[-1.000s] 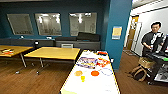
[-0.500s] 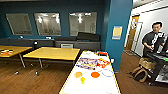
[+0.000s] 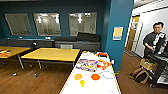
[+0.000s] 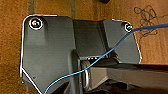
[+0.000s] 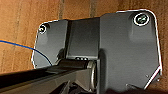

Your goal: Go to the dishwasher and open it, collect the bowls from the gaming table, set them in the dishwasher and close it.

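Head view: a long white worktop (image 3: 100, 85) runs away from the robot, carrying an orange disc (image 3: 95, 76), a paler orange disc (image 3: 77, 76), a small yellow piece (image 3: 82, 83), a blue ring (image 3: 108, 74) and a pile of colourful items (image 3: 87, 65) farther along. Left of the white worktop stand two yellow worktops (image 3: 51, 54) on a wood floor (image 3: 37, 80). Right of it rises a teal pillar (image 3: 118, 32), and beyond that a person (image 3: 153, 40) stands by a dark cart (image 3: 160, 67). The dishwasher cannot be made out here.

Left wrist view: a blue cable (image 4: 100, 58) crosses the robot's dark plate above brown floor; the end effector's state cannot be told.

Right wrist view: a blue cable (image 5: 25, 47) over wood floor; again the end effector's state cannot be told.
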Tool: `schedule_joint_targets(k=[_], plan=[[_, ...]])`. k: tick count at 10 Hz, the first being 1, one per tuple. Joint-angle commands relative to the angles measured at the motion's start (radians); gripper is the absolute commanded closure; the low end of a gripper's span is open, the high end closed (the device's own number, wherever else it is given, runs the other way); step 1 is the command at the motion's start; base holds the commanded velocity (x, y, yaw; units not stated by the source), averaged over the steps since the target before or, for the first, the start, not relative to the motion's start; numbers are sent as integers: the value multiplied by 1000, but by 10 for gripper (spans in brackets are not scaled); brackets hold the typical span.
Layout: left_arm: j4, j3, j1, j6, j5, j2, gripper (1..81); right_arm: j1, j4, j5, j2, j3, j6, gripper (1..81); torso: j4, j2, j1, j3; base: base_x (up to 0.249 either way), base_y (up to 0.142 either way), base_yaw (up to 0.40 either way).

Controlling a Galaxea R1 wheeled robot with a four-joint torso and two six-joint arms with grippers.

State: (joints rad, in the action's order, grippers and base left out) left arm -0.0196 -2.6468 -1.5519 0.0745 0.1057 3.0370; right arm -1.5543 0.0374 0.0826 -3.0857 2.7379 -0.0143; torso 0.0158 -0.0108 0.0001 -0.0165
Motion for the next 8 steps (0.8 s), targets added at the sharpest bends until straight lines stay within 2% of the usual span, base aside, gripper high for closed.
schedule_joint_targets(k=[1,4,6,8], plan=[[3,7,46,1,-49,5,10,50,2,-49,-3,-5,2,10,0,0,0,0,119,0,0],[0,7,45,1,-49,4,10,51,2,-49,-3,-5,2,10,0,0,0,0,112,0,0],[-2,7,45,1,-49,4,10,52,2,-49,-4,-5,4,10,0,0,1,0,39,0,0],[-3,7,45,1,-49,2,10,53,4,-49,-6,-5,2,10,0,0,1,0,0,89,0]])
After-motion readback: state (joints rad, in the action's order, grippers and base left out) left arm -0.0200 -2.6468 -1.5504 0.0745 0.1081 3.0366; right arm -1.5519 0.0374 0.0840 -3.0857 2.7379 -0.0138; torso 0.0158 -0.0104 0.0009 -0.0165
